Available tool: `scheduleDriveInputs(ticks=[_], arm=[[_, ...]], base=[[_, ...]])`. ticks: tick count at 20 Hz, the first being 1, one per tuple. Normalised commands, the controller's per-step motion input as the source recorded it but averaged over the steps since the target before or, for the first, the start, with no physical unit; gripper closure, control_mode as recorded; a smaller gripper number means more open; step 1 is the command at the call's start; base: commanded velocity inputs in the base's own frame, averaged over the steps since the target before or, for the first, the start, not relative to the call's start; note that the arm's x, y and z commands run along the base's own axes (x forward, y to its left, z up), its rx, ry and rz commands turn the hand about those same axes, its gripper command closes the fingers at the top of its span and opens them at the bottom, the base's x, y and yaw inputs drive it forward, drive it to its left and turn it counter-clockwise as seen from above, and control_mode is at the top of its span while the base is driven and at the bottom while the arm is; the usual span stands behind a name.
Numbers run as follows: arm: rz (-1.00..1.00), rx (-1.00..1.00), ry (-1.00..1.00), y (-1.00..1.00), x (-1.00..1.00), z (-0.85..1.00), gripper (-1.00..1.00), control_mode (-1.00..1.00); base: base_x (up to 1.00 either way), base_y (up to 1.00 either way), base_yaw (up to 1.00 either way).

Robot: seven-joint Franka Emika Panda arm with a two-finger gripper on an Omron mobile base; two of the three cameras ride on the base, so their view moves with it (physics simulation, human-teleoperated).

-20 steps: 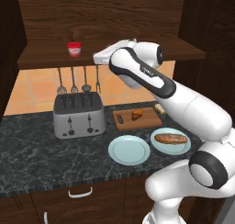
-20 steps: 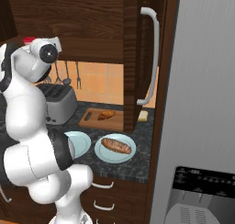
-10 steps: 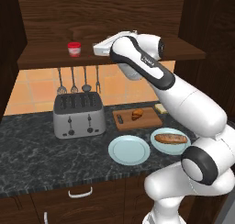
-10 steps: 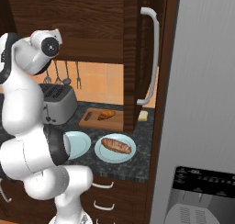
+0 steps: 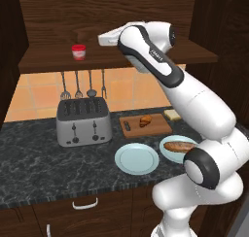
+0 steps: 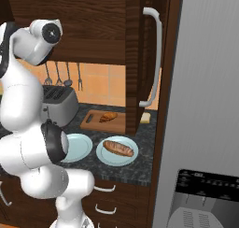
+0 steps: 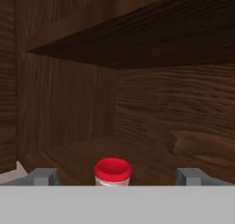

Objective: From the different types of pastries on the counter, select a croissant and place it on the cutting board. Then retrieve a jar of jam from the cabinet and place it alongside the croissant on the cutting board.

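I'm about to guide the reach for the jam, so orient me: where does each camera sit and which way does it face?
Left base view: behind the arm, left, facing toaster, cutting board, jar of jam; arm rises lower right.
Right base view: behind, right, facing counter and fridge; arm at left.
Hand view: looks along the fingertips into the cabinet at the jar.
Both base views share the croissant on the board.

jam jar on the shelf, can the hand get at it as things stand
Probably yes. The jam jar stands alone on the open shelf, with no door in front. In the hand view it sits centred between the spread fingers of the hand, nothing between.
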Motion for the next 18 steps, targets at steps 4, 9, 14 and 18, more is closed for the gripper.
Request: scheduleDriveInputs(ticks=[4,9,14,18], arm=[[0.06,0.01,0.24,0.0,0.03,0.12,-1.0,-1.0],[0.11,0.0,0.2,0.0,0.0,-0.27,-1.0,-1.0],[0.04,0.0,0.01,0.0,0.0,-0.09,-1.0,-1.0],[0.07,0.0,0.0,0.09,0.0,-0.59,-1.0,-1.0]], base=[[0.0,0.0,0.0],[0.0,0.0,0.0],[0.0,0.0,0.0],[0.0,0.0,0.0]])
